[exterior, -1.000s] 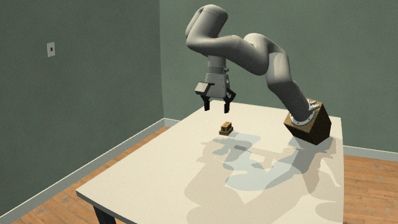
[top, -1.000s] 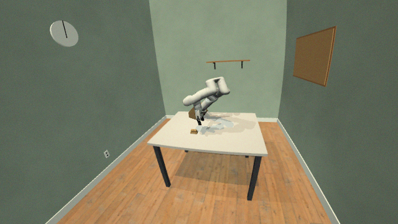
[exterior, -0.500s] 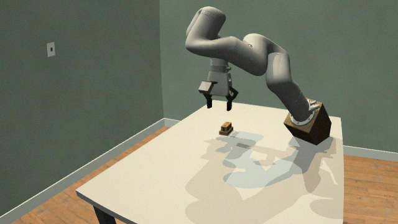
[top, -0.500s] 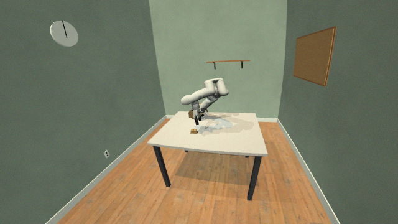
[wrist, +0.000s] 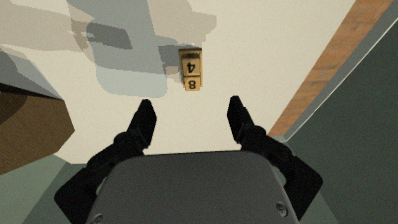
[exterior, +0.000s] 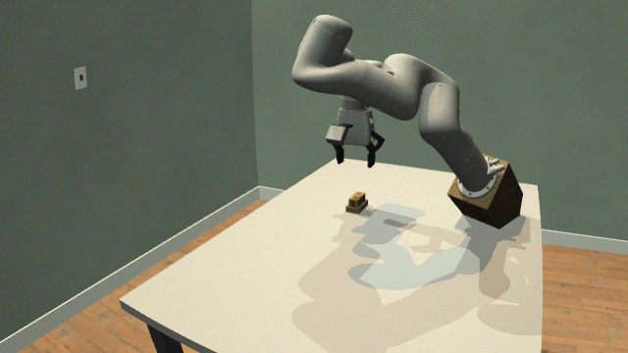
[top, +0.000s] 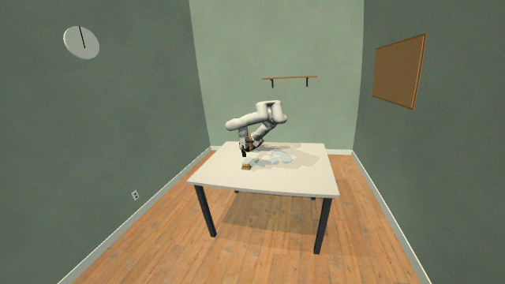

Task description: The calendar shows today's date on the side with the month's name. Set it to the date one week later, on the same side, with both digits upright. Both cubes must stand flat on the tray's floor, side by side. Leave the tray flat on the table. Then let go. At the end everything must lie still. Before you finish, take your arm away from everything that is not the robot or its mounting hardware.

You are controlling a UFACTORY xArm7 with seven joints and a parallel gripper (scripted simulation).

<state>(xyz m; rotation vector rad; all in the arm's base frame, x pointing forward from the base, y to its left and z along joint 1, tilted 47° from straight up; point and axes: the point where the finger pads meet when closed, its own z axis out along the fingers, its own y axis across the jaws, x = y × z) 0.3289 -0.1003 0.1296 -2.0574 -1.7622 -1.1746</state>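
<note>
Exterior view: claw (exterior: 355, 164) (wrist: 191, 107), released, hung above table (top: 264, 177) (exterior: 275, 255) (wrist: 165, 135), apart from small calendar (top: 246, 167) (exterior: 356, 202) (wrist: 191, 70); wrist view showed 4 and 8.

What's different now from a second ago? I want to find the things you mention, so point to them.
The gripper (top: 244, 155) (exterior: 355, 164) (wrist: 191, 107) has shifted left in the top view, and rightward and slightly up in the exterior view. Nothing was taken hold of or let go; its fingers are spread. The calendar (top: 246, 167) (exterior: 356, 202) (wrist: 191, 71) stayed put on the table (top: 292, 181) (exterior: 235, 275) (wrist: 280, 45).
</note>
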